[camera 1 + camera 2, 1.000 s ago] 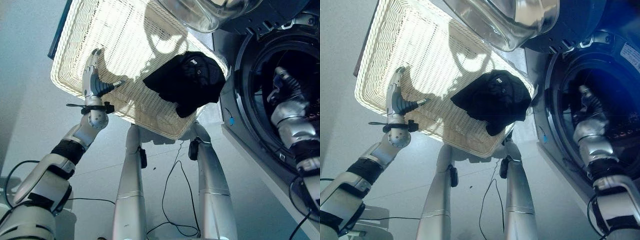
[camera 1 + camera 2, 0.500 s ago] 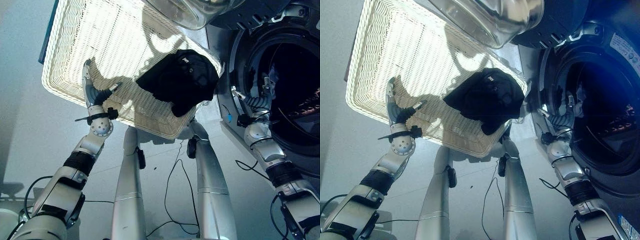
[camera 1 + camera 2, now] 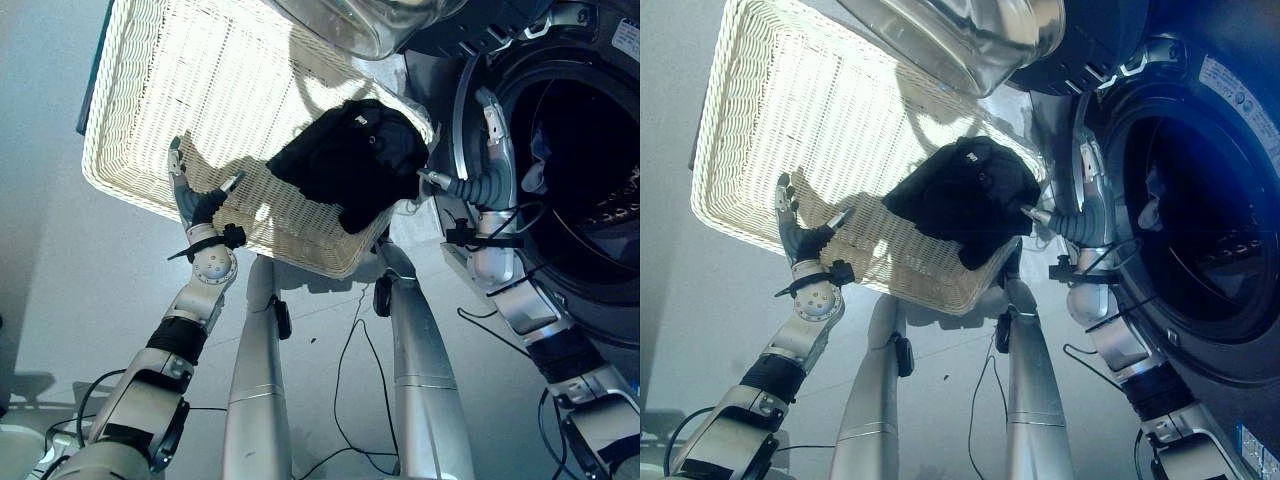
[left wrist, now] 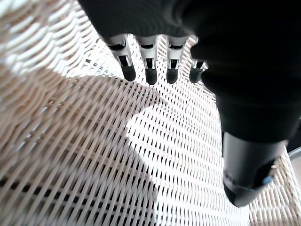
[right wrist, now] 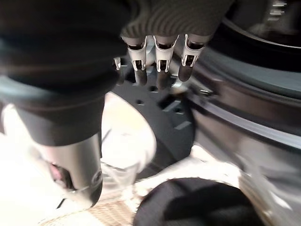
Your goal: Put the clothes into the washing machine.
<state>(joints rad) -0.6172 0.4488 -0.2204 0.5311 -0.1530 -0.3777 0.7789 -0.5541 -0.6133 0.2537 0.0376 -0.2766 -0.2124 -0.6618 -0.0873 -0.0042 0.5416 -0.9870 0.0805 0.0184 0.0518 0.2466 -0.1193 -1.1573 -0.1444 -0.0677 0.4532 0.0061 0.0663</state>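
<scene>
Wicker basket (image 3: 160, 90), white and shallow, takes up the left of the scene, and the left hand (image 3: 192, 195) rests at its near rim with fingers straight and thumb spread; the left wrist view shows the fingers (image 4: 149, 70) flat over the weave, holding nothing, so it looks like it is there to steady the basket, not to pick. Black garment (image 3: 352, 160) sits bunched at the basket's right corner, draping over the rim on the washer side, the easy spot for the other arm to reach. Right hand (image 3: 487, 150) stands between the garment and the washing machine (image 3: 600, 300), fingers straight and relaxed, thumb pointing at the cloth, just beside it but gripping nothing. Glass door (image 3: 370, 20) is swung open above the basket, the drum mouth (image 3: 580, 160) clear, with something pale inside near the opening. Judgement: garment still to be grabbed; transfer not yet started.
</scene>
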